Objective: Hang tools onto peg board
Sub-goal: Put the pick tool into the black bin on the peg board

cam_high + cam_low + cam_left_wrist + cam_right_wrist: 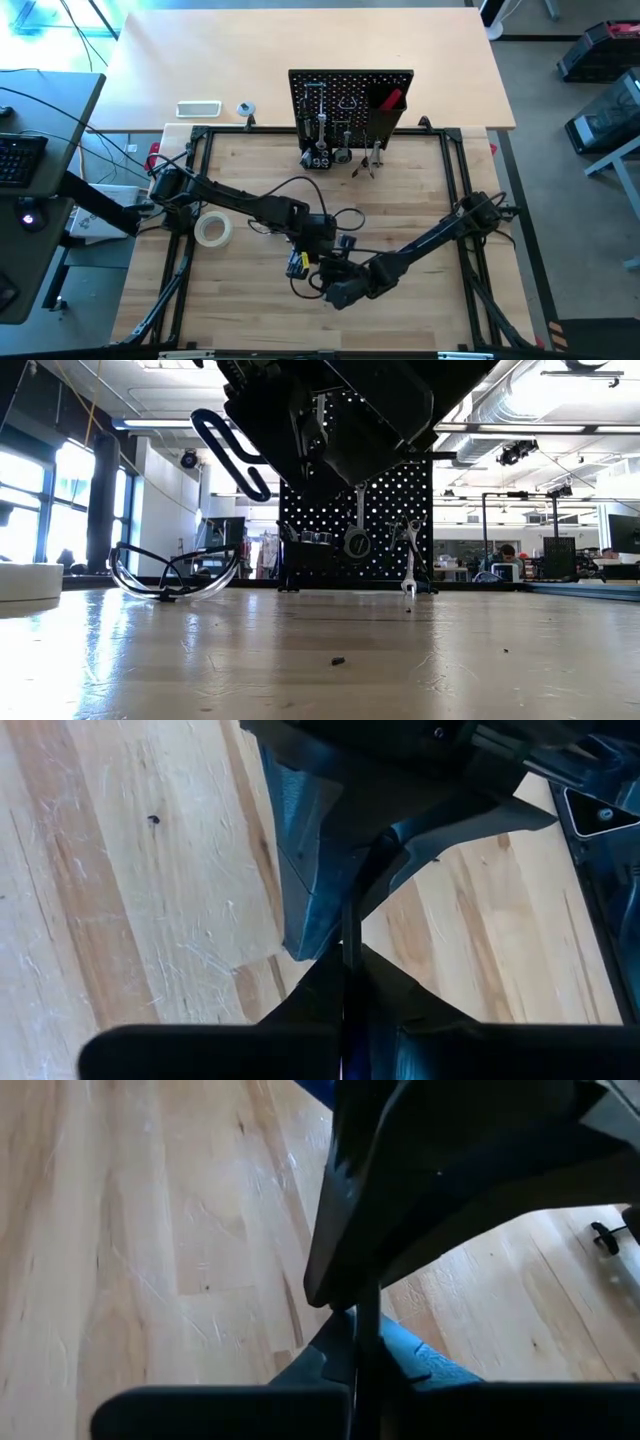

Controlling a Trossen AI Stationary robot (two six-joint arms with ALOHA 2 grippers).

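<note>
My two grippers meet tip to tip above the table's middle. My left gripper and my right gripper are both shut on the blue-handled hex key, whose thin dark shaft runs between both pairs of fingers. The black peg board stands upright at the far side, with wrenches and pliers hanging from its hooks and a red-handled tool in its bin. Clear glasses and a pale tape roll lie on the table. My left gripper pinches the hex key's thin shaft between its two fingers, which lie across it. The key is lifted clear of the table. My right gripper's fingers close on the same shaft right beside mine. My right gripper pinches the same thin shaft between its two fingers, across it, facing my left gripper's fingers. The key is clear of the table. Its blue handle sticks out to the side, toward the table's left.
A white tray and a small roll lie on the far table behind the black frame. Bare wood shows at the near side. People and desks show in the room behind.
</note>
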